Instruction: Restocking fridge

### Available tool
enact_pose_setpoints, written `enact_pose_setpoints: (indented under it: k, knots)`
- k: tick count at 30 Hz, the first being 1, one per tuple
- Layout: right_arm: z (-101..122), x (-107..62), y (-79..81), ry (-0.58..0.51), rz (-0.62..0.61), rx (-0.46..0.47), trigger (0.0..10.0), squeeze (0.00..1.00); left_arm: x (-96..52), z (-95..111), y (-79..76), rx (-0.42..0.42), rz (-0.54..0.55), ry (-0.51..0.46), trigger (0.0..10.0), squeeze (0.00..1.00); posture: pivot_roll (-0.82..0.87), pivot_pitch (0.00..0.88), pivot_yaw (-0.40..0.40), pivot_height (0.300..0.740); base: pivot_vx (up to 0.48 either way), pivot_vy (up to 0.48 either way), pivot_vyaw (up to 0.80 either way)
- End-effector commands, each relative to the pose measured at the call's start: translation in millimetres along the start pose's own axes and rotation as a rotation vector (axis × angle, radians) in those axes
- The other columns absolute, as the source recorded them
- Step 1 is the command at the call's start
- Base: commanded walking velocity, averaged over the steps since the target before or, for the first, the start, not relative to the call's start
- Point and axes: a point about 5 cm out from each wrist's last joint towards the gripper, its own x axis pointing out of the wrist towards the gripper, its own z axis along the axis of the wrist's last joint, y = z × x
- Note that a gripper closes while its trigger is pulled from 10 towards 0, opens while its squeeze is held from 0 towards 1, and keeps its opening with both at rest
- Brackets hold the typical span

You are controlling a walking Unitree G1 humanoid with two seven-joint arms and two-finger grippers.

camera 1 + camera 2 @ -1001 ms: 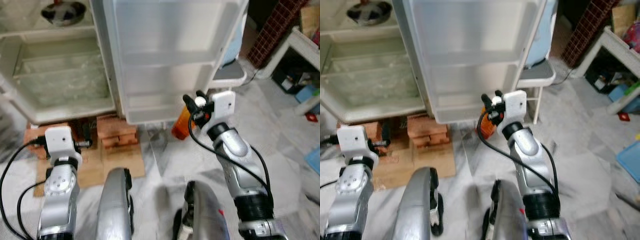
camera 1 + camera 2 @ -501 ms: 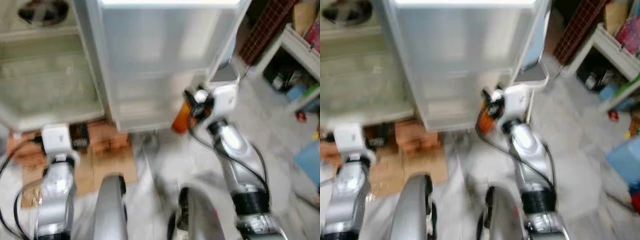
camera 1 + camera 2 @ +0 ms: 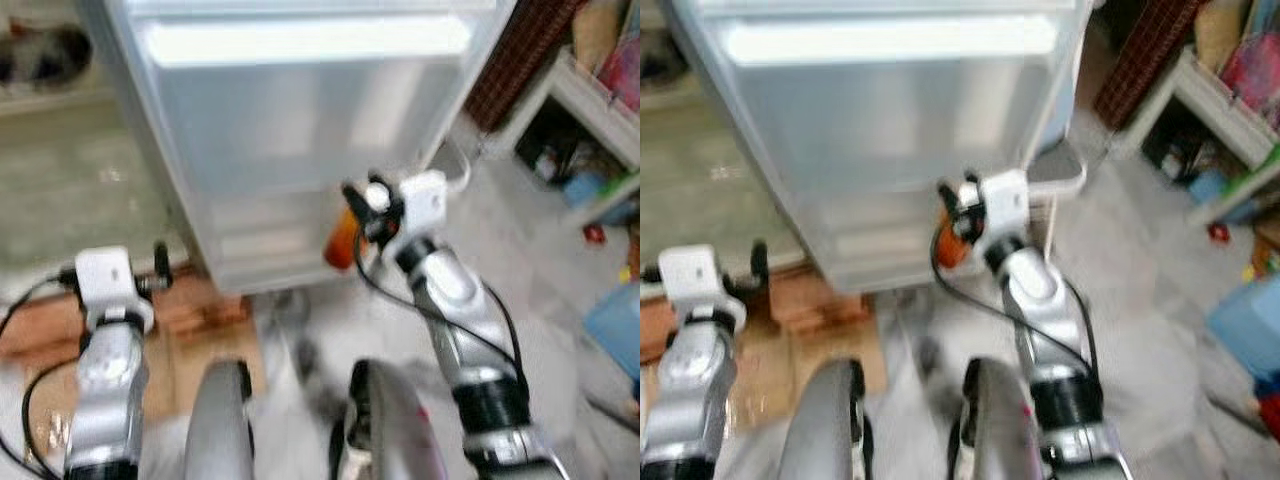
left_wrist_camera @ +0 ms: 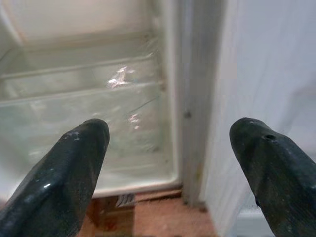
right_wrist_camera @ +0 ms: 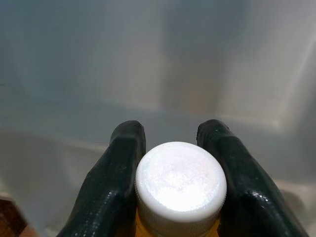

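Pale marbled floor [image 3: 560, 330] underfoot, with an open fridge [image 3: 70, 200] ahead on a base of red bricks [image 3: 190, 312] and cardboard. Fridge door [image 3: 300, 150] swung wide toward the camera, its translucent white shelves facing out. Pictures from the head blurred.

Right gripper [image 3: 362, 205] raised just before the lower edge of the door, fingers clamped on an orange bottle [image 3: 340, 238] just under its white cap [image 5: 180, 180]. Cap seen close from the right wrist, a black finger [image 5: 116, 180] pressed against each side, with the door's pale shelf wall behind. Bottle body hung below the gripper, near the bottom door shelf; whether touching the door could not be told.

Left gripper [image 4: 173, 173] held low by the bottom right corner of the fridge opening, fingers spread wide apart and holding nothing. Beyond them, a clear drawer [image 4: 79, 108] at the bottom of the fridge interior and the inner edge of the door to one side.

White shelf unit [image 3: 590, 110] at the far right with a blue tub [image 3: 615, 325] on the floor near it. Dark bowl [image 3: 40, 55] on an upper fridge shelf, too blurred for more.
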Motion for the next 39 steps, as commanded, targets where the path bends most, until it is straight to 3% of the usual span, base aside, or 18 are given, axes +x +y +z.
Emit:
enact_pose_setpoints:
  k: [1, 10, 17, 21, 25, 33, 39]
  knots:
    - [-2, -4.3, -4.3, 0.009, 0.010, -0.018, 10.0, 0.00, -2.2, -4, -4.4, -0.008, -0.014, 0.018, 10.0, 0.00, 0.06, 0.186, -0.053, 0.606, 0.409, 0.000, 0.00]
    - [1, -3.0, -2.5, -0.022, 0.062, 0.013, 10.0, 0.00, -3.2, -6, -7.3, -0.004, -0.013, 0.033, 10.0, 0.00, 0.07, 0.179, -0.060, 0.606, 0.029, 0.000, 0.00]
    - [6, -1.6, -7.8, -0.074, 0.027, -0.037, 10.0, 0.00, -3.8, -7, -6.0, 0.002, -0.003, 0.035, 10.0, 0.00, 0.07, 0.167, -0.064, 0.606, 0.000, 0.000, 0.00]
    - [7, -1.5, -8.0, -0.082, 0.033, -0.046, 10.0, 0.00, -4.4, -8, -5.9, 0.052, -0.030, 0.018, 10.0, 0.00, 0.08, 0.161, -0.065, 0.606, 0.000, 0.000, 0.00]
    - [2, -1.8, -1.9, -0.075, 0.089, -0.077, 10.0, 0.00, -11.2, -15, -7.2, 0.021, -0.073, 0.054, 10.0, 0.00, 0.08, 0.165, -0.067, 0.606, 0.000, 0.000, 0.00]
    - [-2, 2.2, 15.0, -0.109, 0.179, -0.143, 10.0, 0.00, -17.9, -21, -0.7, 0.043, -0.062, 0.073, 10.0, 0.00, 0.09, 0.180, -0.070, 0.546, 0.000, 0.000, 0.00]
    - [-2, 8.2, 14.7, -0.125, 0.194, -0.163, 10.0, 0.00, -16.5, -16, -3.3, 0.055, -0.066, 0.048, 10.0, 0.00, 0.11, 0.190, -0.066, 0.526, 0.000, 0.000, 0.00]
